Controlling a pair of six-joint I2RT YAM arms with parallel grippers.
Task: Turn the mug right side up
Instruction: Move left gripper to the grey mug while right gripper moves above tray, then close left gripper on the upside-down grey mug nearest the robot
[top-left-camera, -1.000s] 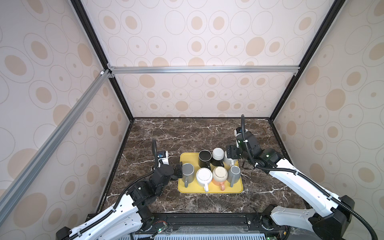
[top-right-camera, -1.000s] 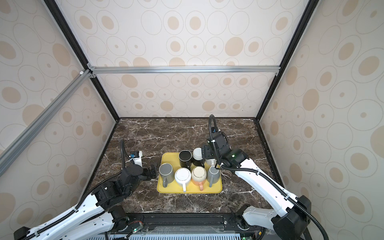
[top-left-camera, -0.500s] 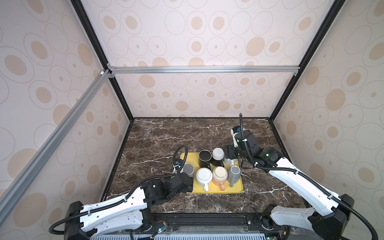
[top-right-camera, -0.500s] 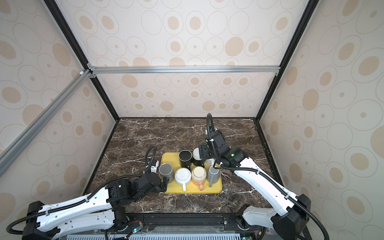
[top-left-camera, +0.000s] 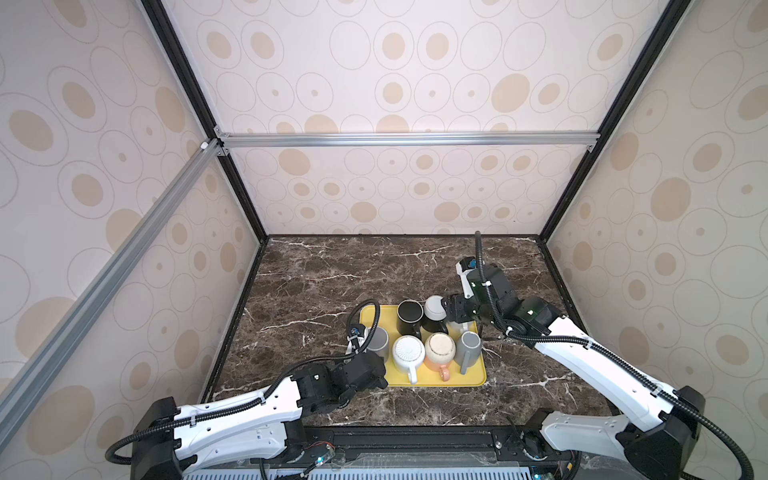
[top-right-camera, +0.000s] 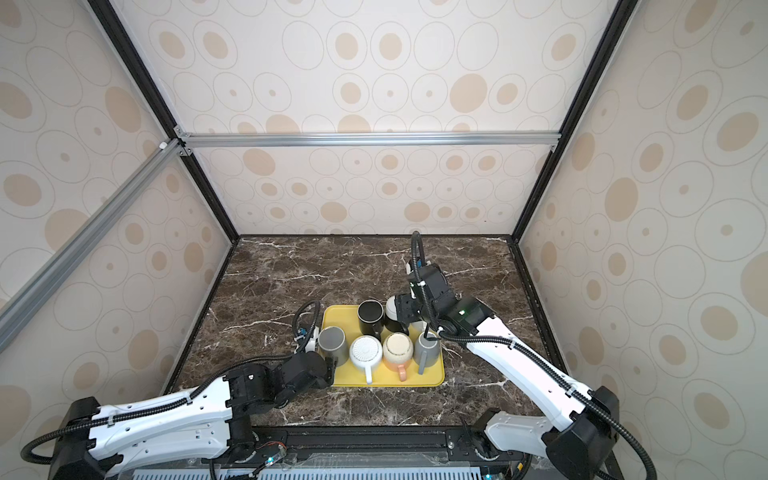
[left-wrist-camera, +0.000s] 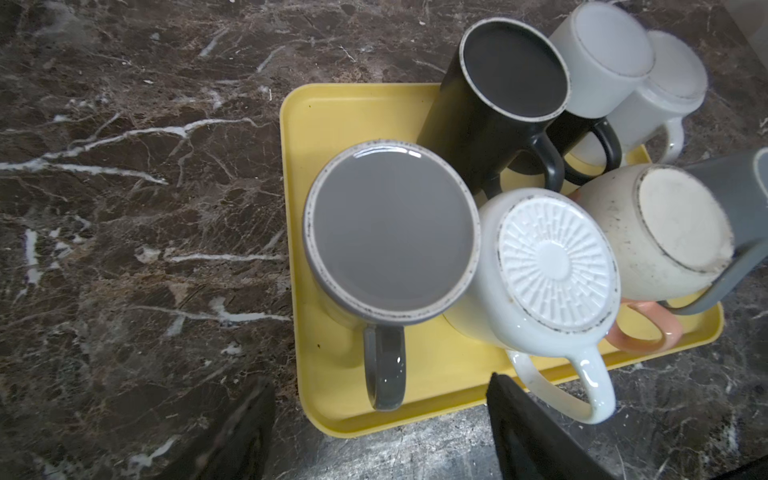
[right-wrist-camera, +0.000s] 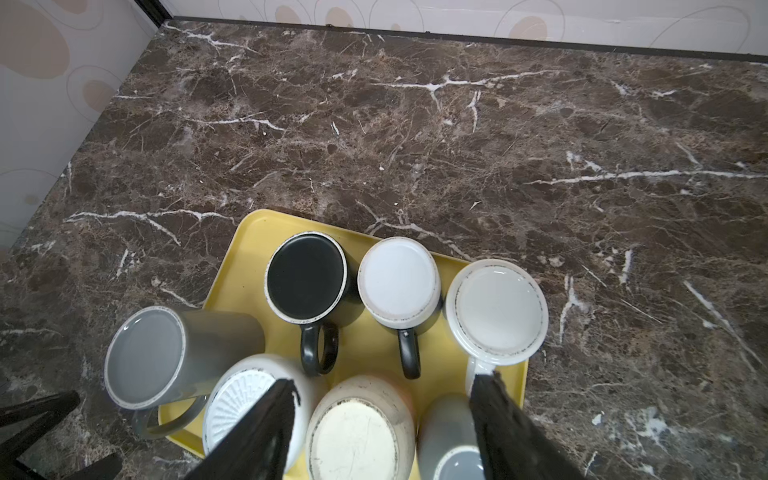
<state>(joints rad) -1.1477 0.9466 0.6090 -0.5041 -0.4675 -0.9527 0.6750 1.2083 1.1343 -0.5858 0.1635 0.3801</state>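
Observation:
Several mugs stand upside down on a yellow tray. The grey mug is at the tray's front left, base up, and its handle points at my left gripper. My left gripper is open at the tray's front-left corner. The handle's end lies between the fingers with a gap on each side. My right gripper hangs open above the tray's back right, over the cream mug, holding nothing.
Also on the tray are a black mug, a white-based black mug, a ribbed white mug, a second grey mug and a white mug. They stand tightly packed. Dark marble table surrounds the tray, and walls close three sides.
My left arm swung from the tray's left side round to its front-left corner, and its jaws narrowed a little. My right gripper shifted slightly left over the mugs and narrowed too.

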